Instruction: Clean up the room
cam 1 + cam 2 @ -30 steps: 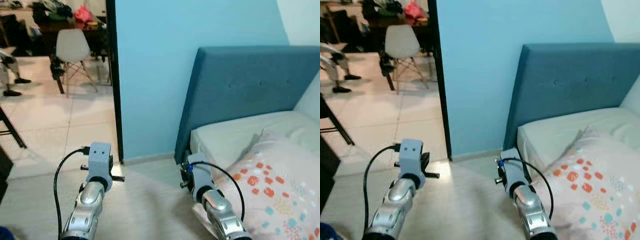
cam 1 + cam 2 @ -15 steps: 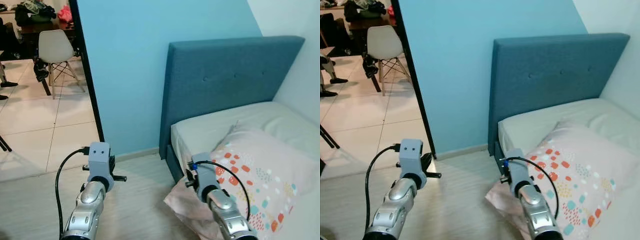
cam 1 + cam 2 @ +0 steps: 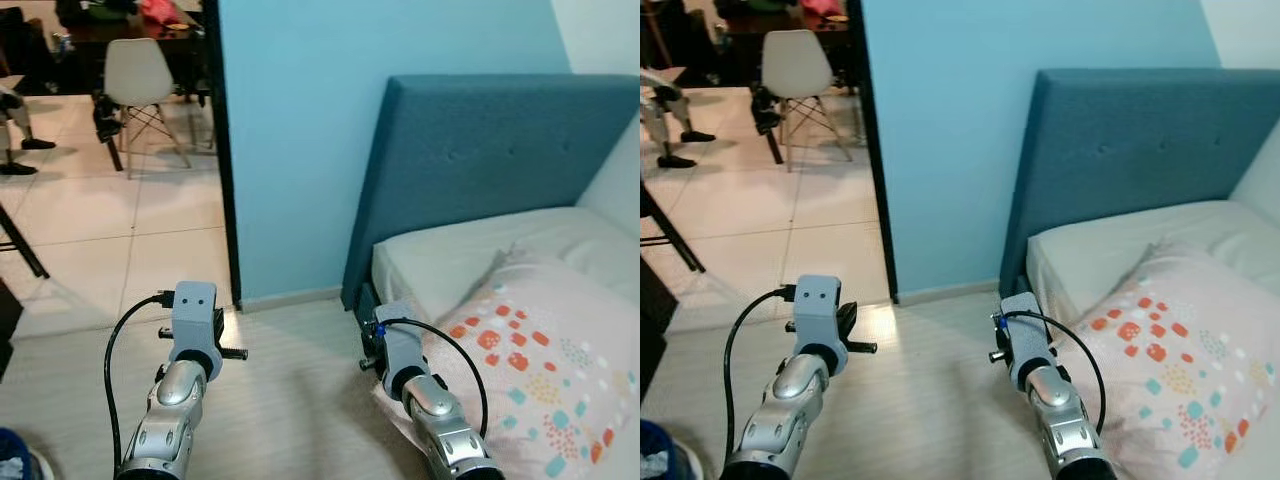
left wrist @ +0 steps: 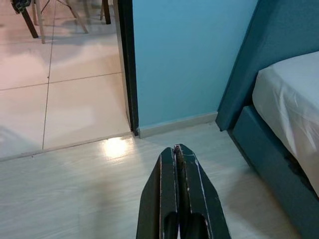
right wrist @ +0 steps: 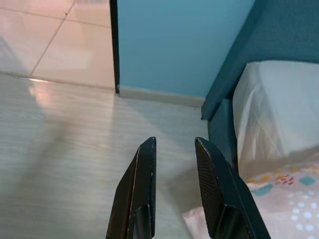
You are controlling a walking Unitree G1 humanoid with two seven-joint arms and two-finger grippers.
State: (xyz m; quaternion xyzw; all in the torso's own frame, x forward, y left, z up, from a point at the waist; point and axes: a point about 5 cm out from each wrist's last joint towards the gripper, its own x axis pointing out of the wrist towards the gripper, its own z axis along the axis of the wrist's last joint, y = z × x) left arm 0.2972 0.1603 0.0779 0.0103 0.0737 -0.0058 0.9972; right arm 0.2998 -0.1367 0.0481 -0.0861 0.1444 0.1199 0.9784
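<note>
Beside the bed, the head camera has swung back leftward: half a second ago the headboard sat nearer mid-picture, and now the doorway and white chair (image 3: 137, 72) show more fully on the far left. Nothing on the floor has itself moved, so the robot seems to be scanning for clutter rather than picking up. Left gripper (image 4: 177, 149) hovers over bare wooden floor (image 3: 290, 390), fingers pressed together, empty. Right gripper (image 5: 174, 144) hangs with a narrow gap, empty, near the patterned pillow (image 3: 530, 380), which overhangs the edge of the bed (image 3: 450, 255) on the right.
</note>
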